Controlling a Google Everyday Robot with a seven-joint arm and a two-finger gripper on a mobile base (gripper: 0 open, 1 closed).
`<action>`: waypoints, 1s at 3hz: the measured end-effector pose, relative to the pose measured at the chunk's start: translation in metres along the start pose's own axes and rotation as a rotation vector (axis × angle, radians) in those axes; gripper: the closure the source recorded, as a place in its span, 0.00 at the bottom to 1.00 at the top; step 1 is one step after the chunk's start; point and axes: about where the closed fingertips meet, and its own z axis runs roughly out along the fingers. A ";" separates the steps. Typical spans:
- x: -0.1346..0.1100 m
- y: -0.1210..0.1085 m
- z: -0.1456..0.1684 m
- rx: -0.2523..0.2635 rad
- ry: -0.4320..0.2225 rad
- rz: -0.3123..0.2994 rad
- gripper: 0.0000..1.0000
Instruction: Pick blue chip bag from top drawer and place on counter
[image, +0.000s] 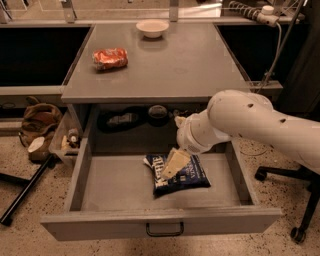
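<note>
The cream-coloured tool (171, 166) sits at the glossy navy-blue chip bag (191, 176), which lies in the open grey metal top drawer (115, 185). Its jaws are fully open. Risks: the slick foil slipping out, or the bag snagging the flat grey tabletop (175, 65) overhang when lifted.

Orange snack bag (110, 58) (crumpled) lies near a white bowl (152, 27).
</note>
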 end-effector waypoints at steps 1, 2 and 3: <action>0.000 0.000 0.000 0.000 0.000 0.000 0.00; 0.015 0.002 0.008 0.009 -0.006 0.030 0.00; 0.040 0.010 0.031 0.003 -0.024 0.090 0.00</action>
